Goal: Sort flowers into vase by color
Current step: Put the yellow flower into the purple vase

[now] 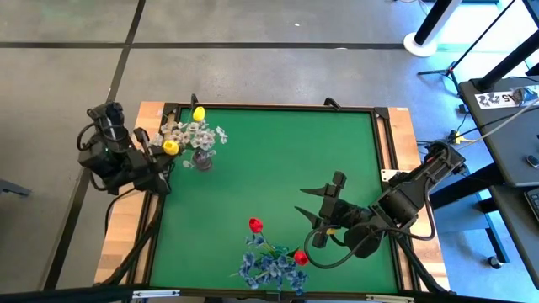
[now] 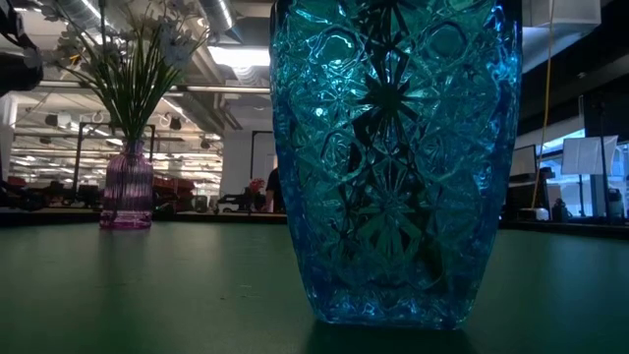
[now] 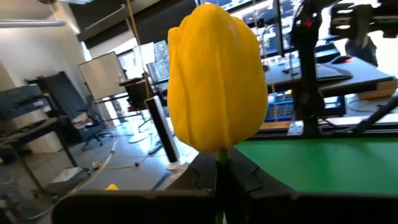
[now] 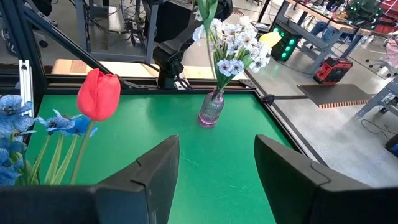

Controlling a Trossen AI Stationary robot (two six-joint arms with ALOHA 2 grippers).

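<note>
The left gripper (image 1: 160,150), at the worktop's (image 1: 286,168) left edge beside the pink vase (image 1: 202,160), has its jaws clamped on a yellow tulip (image 1: 171,147). The right gripper (image 1: 318,212), jaws half open and empty, hovers near the blue vase (image 2: 393,157); open green surface separates them.

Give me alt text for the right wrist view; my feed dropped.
The open right gripper hovers over the green table, facing a small pink vase of white flowers near the far edge. A red tulip and blue flowers stand beside the gripper.
</note>
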